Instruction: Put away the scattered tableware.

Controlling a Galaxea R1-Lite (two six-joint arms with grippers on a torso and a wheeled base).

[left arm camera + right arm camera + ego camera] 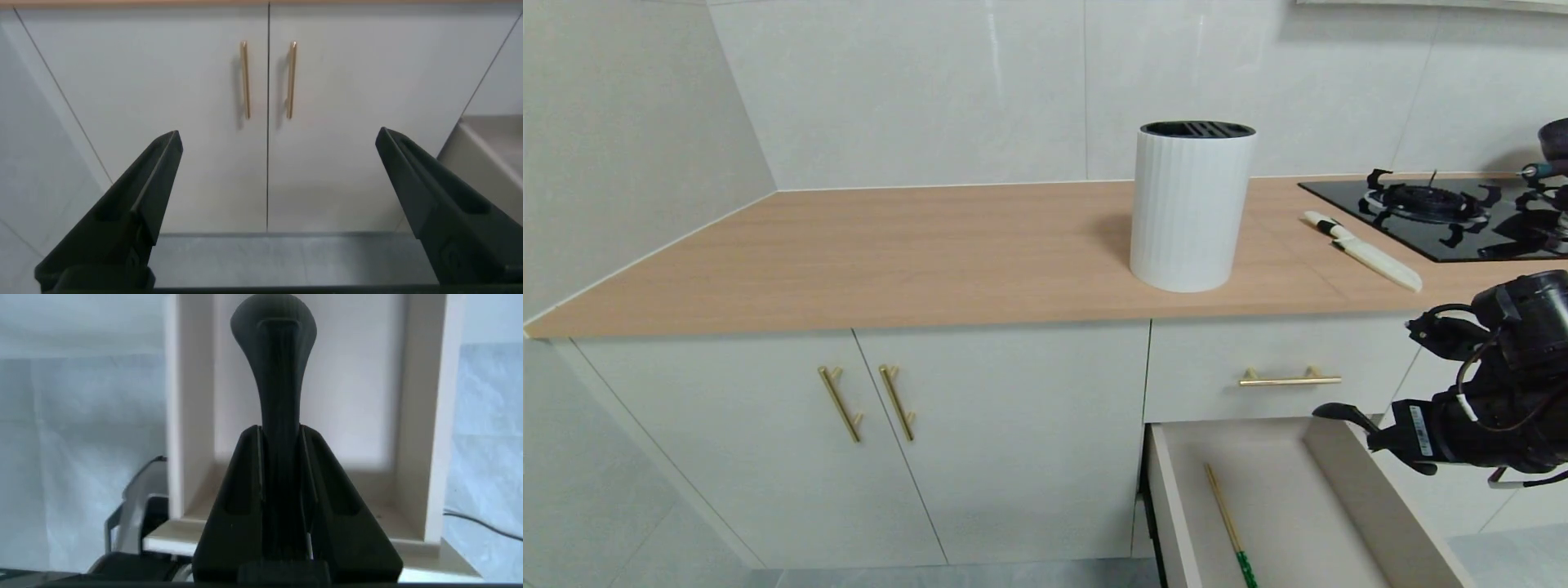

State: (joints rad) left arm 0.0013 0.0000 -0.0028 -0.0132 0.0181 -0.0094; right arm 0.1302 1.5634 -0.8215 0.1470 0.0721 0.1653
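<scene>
A cream-handled knife (1364, 249) lies on the wooden countertop (890, 253), between a white ribbed holder (1191, 208) with a black slotted top and the stove. Below it a drawer (1170, 490) stands pulled out, with a pair of green-tipped chopsticks (1225, 514) lying inside. My right gripper (1339, 412) hovers over the drawer's right wall. In the right wrist view this gripper (274, 331) is shut and holds a dark object, with the drawer (359, 400) beneath it. My left gripper (278, 139) is open and empty, low down, facing the cabinet doors (270, 122).
A black gas hob (1437, 212) with pan supports fills the counter's right end, with a dark pot (1553, 139) at the edge. Tiled walls close off the back and left. A shut drawer with a gold handle (1290, 379) sits above the pulled-out one.
</scene>
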